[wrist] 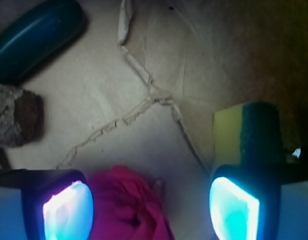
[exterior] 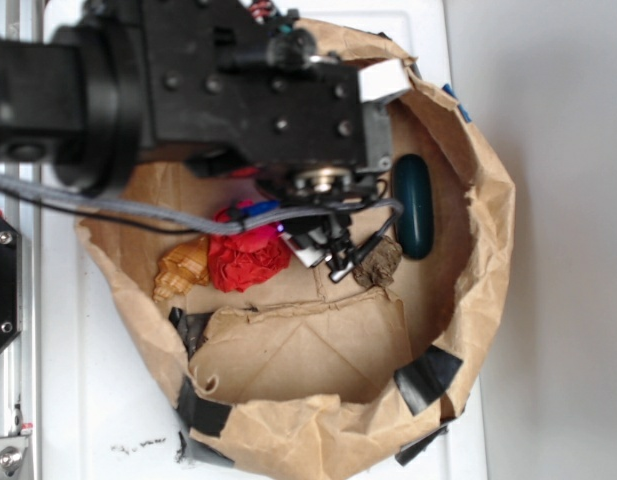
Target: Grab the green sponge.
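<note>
One gripper (wrist: 151, 205) is hovering with jaws spread wide, holding nothing; the green sponge (wrist: 247, 134) is lying just beyond its right-hand finger (wrist: 233, 210), off-centre from the gap.

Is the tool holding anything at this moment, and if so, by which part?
Nothing is held. In the wrist view the tool is open; only the red crumpled object lies between its fingers, ungripped. The green sponge sits just beyond one finger, outside the gap.
</note>
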Robot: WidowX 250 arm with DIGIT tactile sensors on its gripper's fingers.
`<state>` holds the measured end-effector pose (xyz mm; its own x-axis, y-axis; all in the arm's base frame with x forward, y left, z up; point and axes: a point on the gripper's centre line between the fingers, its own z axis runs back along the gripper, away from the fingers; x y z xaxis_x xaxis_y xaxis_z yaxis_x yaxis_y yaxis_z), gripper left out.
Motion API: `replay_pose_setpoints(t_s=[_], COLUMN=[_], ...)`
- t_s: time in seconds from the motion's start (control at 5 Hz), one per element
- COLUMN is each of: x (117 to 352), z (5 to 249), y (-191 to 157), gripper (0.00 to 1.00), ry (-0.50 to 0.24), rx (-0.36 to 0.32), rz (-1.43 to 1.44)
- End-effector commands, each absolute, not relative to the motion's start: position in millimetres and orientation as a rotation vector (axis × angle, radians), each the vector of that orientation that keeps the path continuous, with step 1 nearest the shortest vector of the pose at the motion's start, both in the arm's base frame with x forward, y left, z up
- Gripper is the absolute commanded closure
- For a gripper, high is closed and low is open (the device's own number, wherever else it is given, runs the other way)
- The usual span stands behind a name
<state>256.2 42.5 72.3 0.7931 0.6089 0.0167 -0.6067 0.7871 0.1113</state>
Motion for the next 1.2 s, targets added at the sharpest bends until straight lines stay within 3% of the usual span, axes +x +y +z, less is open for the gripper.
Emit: replay_pose_setpoints(t_s=[0.0,0.2,0.6,1.0], x=[251.8,246.9,241.5,237.8], z=[94.6,101.9,86.0,88.2], y=[63.8,73.6,84.6,94.4], gripper=[0.00,0.00,0.00,0.00], ry=[-0.031,-0.023,-0.055,-0.061], rx=[0.083,0.051,0.117,0.123], rz=[0.672,0.673,0.682,0.678])
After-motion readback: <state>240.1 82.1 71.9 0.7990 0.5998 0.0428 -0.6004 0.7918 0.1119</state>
